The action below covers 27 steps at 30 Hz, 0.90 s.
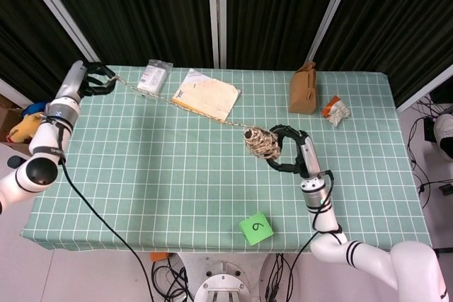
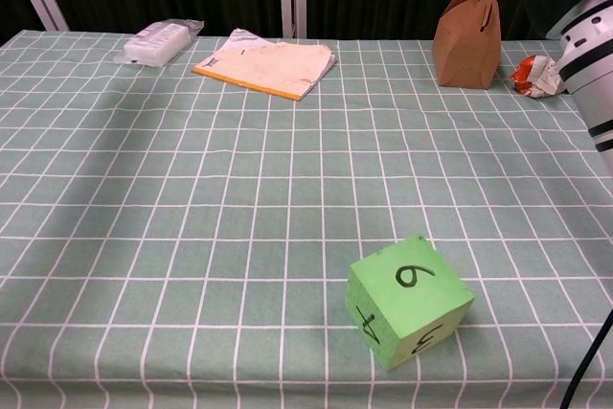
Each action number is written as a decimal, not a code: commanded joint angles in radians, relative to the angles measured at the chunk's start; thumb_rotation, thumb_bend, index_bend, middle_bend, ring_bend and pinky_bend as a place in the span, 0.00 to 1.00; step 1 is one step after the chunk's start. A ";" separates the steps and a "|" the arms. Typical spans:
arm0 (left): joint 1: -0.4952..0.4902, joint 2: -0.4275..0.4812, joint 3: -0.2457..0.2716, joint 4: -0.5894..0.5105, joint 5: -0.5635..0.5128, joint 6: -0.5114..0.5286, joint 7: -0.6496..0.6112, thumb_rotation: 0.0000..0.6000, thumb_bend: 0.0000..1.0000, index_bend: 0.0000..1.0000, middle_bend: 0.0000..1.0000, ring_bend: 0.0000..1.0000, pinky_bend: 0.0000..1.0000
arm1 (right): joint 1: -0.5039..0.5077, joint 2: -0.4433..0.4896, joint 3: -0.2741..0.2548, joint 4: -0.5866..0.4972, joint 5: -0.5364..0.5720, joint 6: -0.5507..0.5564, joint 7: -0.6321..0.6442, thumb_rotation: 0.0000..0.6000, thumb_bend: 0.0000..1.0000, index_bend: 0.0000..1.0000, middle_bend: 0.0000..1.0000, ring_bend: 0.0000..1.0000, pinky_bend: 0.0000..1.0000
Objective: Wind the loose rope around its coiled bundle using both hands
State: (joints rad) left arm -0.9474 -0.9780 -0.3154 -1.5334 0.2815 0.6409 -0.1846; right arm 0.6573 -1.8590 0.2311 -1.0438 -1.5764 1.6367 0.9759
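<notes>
Right hand (image 1: 289, 157): black fingers wrapped around the tan coiled bundle of jute rope (image 1: 260, 143), lifted above the green checked tablecloth (image 1: 156, 167) near centre, presumably so turns can pass underneath. From the bundle the loose rope strand (image 1: 185, 105) runs taut toward 10 o'clock, over the yellow-edged paper pad (image 1: 207, 95), to the left hand (image 1: 90, 80), which pinches its end at the table's far-left corner; the tension should keep wraps tight. Judgement: winding underway. Bystanders: green numbered foam cube (image 2: 408, 300) at 6 o'clock, brown paper bag (image 2: 466, 29) at 1 o'clock.
</notes>
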 commanded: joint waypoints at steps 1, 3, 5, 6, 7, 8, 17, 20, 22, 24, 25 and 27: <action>0.034 0.004 0.016 -0.045 0.065 0.042 0.021 1.00 0.50 0.83 0.36 0.26 0.34 | 0.000 -0.003 0.020 0.009 0.015 -0.002 0.001 1.00 0.73 0.84 0.64 0.62 0.81; 0.057 0.013 0.020 -0.076 0.105 0.063 0.024 1.00 0.50 0.83 0.36 0.26 0.34 | 0.002 -0.008 0.040 0.019 0.032 -0.008 0.001 1.00 0.74 0.84 0.64 0.62 0.81; 0.083 0.026 0.023 -0.115 0.150 0.088 0.026 1.00 0.50 0.83 0.36 0.26 0.34 | 0.007 -0.012 0.059 0.032 0.049 -0.020 -0.006 1.00 0.74 0.84 0.64 0.62 0.81; 0.095 0.031 0.026 -0.136 0.175 0.105 0.028 1.00 0.50 0.83 0.36 0.26 0.34 | 0.009 -0.014 0.066 0.040 0.059 -0.030 -0.012 1.00 0.74 0.84 0.64 0.62 0.81; 0.113 0.035 0.029 -0.166 0.217 0.143 0.037 1.00 0.50 0.83 0.36 0.26 0.34 | 0.014 -0.017 0.078 0.047 0.074 -0.045 -0.012 1.00 0.74 0.84 0.64 0.62 0.81; 0.128 0.035 0.034 -0.193 0.256 0.183 0.047 1.00 0.50 0.83 0.36 0.26 0.34 | 0.017 -0.020 0.087 0.051 0.084 -0.056 -0.011 1.00 0.74 0.84 0.64 0.62 0.81; 0.266 0.057 0.088 -0.429 0.572 0.444 0.127 1.00 0.50 0.83 0.36 0.26 0.34 | 0.072 -0.053 0.166 0.137 0.166 -0.160 -0.018 1.00 0.74 0.84 0.64 0.62 0.81; 0.299 0.076 0.096 -0.496 0.669 0.500 0.149 1.00 0.50 0.83 0.36 0.26 0.34 | 0.115 -0.059 0.193 0.180 0.188 -0.212 -0.062 1.00 0.73 0.84 0.64 0.62 0.80; 0.320 0.080 0.099 -0.534 0.730 0.531 0.147 1.00 0.50 0.83 0.36 0.26 0.34 | 0.142 -0.059 0.207 0.194 0.200 -0.249 -0.081 1.00 0.72 0.84 0.64 0.62 0.80; 0.340 0.079 0.102 -0.567 0.799 0.569 0.158 1.00 0.50 0.83 0.36 0.26 0.34 | 0.172 -0.059 0.216 0.208 0.207 -0.286 -0.113 1.00 0.71 0.84 0.64 0.62 0.80; 0.346 0.076 0.102 -0.578 0.827 0.588 0.170 1.00 0.50 0.83 0.36 0.26 0.34 | 0.183 -0.061 0.216 0.214 0.208 -0.298 -0.126 1.00 0.70 0.84 0.64 0.62 0.80; 0.354 0.064 0.095 -0.596 0.883 0.636 0.211 1.00 0.50 0.83 0.36 0.26 0.34 | 0.206 -0.068 0.214 0.227 0.208 -0.322 -0.158 1.00 0.71 0.84 0.64 0.62 0.80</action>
State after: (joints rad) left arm -0.6195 -0.9091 -0.2210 -2.0898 1.1021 1.2205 -0.0159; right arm 0.8412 -1.9208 0.4398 -0.8327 -1.3741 1.3372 0.8420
